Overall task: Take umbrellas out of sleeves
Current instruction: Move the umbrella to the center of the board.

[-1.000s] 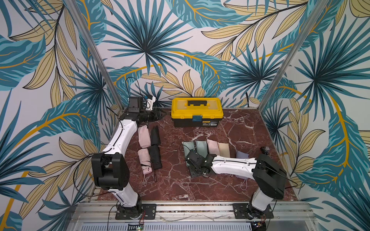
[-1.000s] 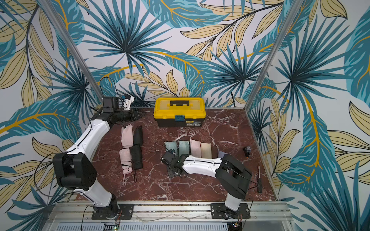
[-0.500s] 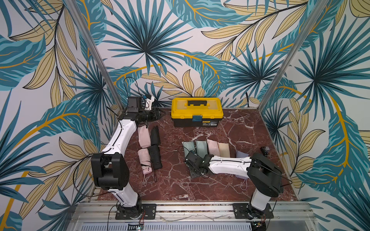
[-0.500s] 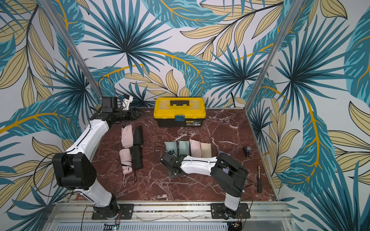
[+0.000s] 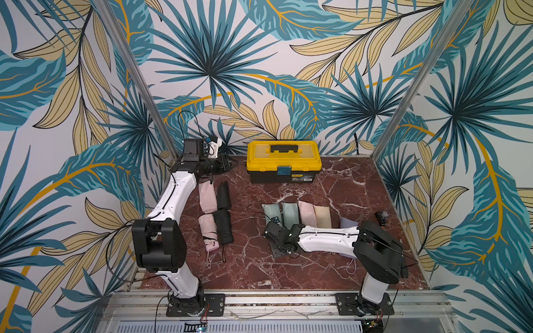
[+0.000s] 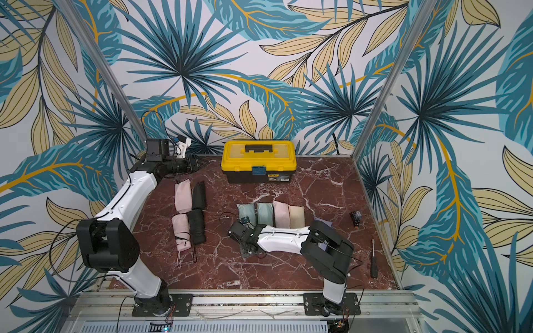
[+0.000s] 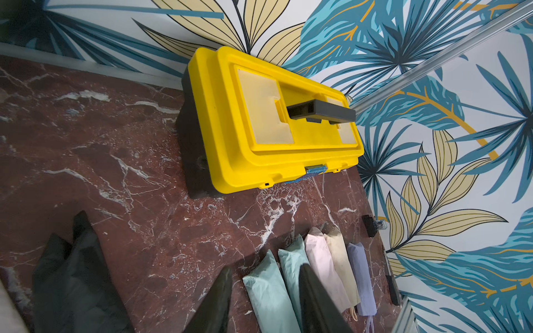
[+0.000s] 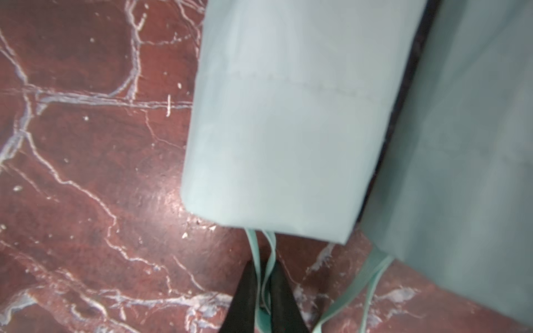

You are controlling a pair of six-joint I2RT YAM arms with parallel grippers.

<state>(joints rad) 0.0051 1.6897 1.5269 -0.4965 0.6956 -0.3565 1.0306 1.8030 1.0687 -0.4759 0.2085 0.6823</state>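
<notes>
Five filled sleeves lie side by side mid-table: mint [image 5: 271, 213], mint [image 5: 289, 212], pink [image 5: 306, 212], beige [image 5: 323, 216], lilac [image 5: 347, 223]. Their umbrellas are hidden inside. My right gripper [image 8: 264, 265] sits low at the near end of the leftmost mint sleeve [image 8: 288, 129], shut on the mint wrist loop [image 8: 256, 250] that trails from its open end. At the left, a pink umbrella [image 5: 208, 230] and a black umbrella [image 5: 225, 227] lie bare. Behind them lie a limp pink sleeve [image 5: 207, 193] and a black sleeve [image 5: 224, 196]. My left gripper [image 5: 230, 165] hangs at the back left, open and empty.
A yellow-lidded black toolbox [image 5: 284, 161] stands against the back wall. A small black object [image 5: 381, 216] and a screwdriver [image 6: 373, 259] lie near the right edge. Walls close in the table on three sides.
My right gripper's jaws have closed onto the mint wrist loop. The left arm has stayed where it was.
</notes>
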